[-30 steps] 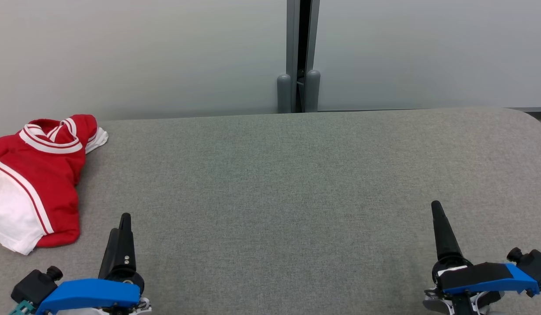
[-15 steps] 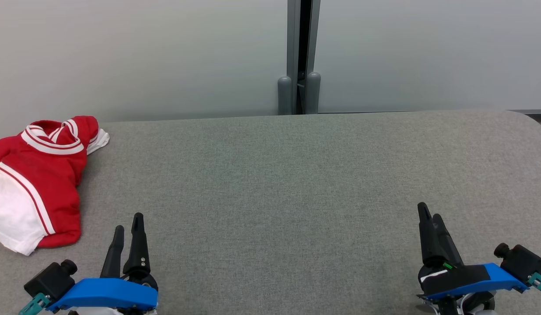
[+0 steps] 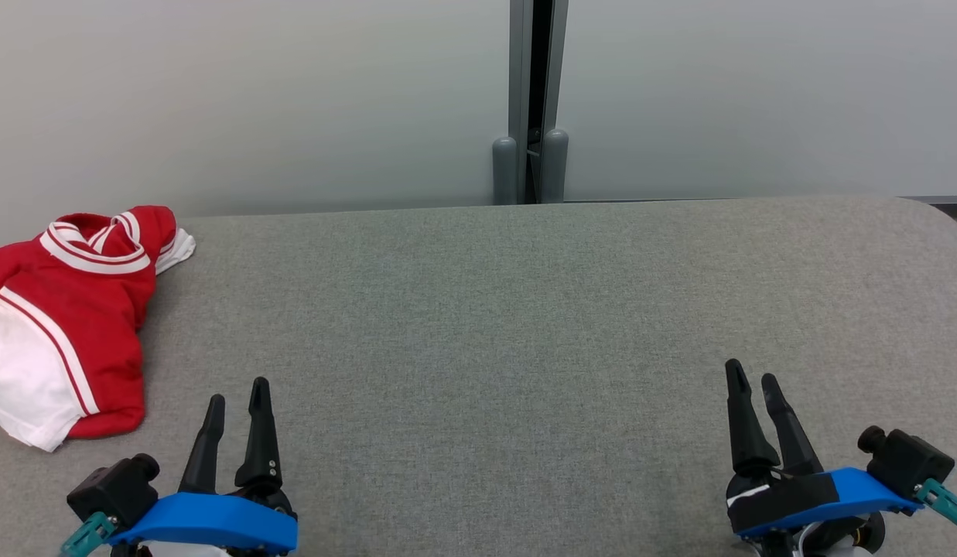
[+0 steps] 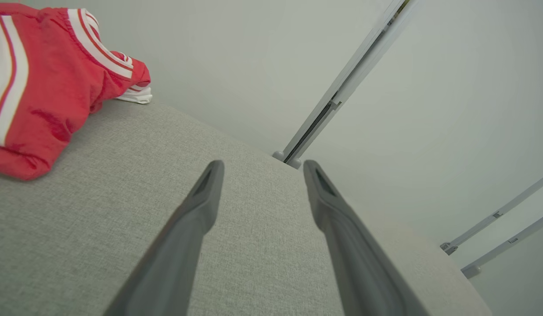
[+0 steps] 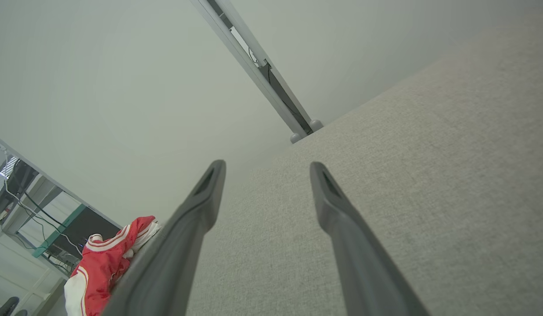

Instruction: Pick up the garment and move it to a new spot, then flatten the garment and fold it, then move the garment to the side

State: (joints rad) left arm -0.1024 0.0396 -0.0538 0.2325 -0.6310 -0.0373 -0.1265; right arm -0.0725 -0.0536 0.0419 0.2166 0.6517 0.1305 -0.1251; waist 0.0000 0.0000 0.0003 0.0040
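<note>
Head view: garment (image 3: 60,309) crumpled at left edge of grey table (image 3: 524,348), untouched; left gripper (image 3: 237,392) and right gripper (image 3: 750,371) both spread open, empty. Nothing done yet; pick-up, flatten, fold, side move all remain.

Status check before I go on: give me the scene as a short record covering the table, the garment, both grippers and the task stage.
table: grey fabric-covered top
red and white garment: bunched up, lying at the table's left end, cut off by the head view's left edge
left gripper: open, empty, right of the garment and apart from it
right gripper: open, empty, over the table's right part
nearer gripper to garment: left
task stage: garment not yet picked up
</note>
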